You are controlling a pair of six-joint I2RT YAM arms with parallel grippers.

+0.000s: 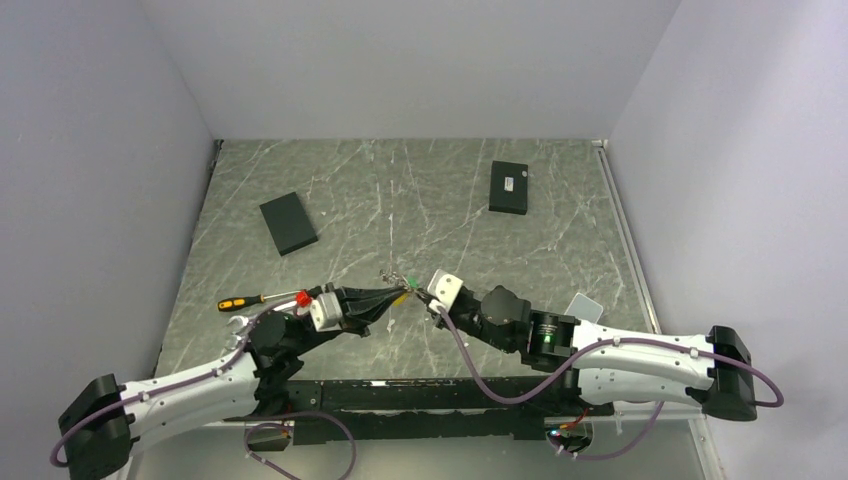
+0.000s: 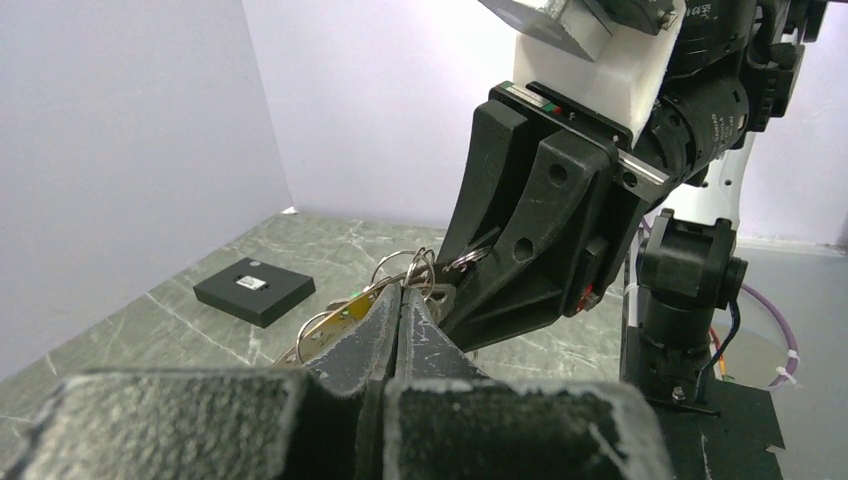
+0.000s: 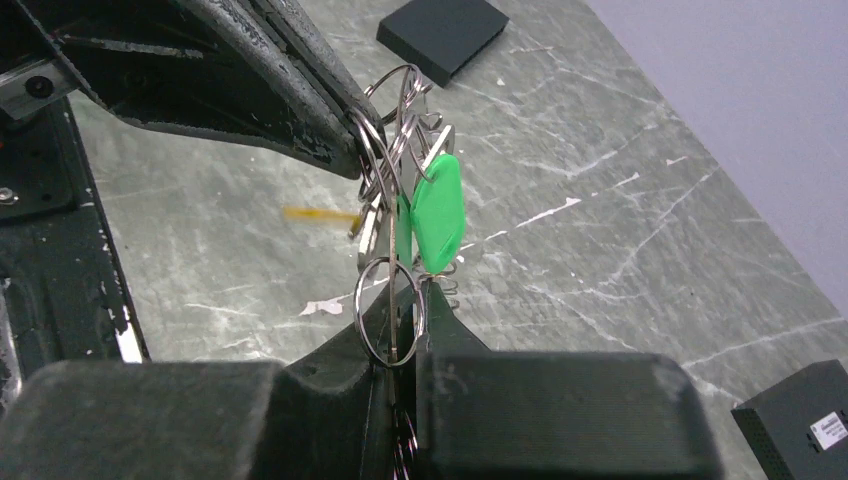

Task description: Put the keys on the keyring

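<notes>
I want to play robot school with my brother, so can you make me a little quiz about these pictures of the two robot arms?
1. True or false: the green tag lies flat on the table.
2. How many black boxes are on the table? A one, B two, C three.
3. Fill in: the screwdriver lies nearer the ____ arm.
Key: 1 false, it hangs on the keyring, which the left gripper and right gripper both pinch. 2 B. 3 left.
</notes>
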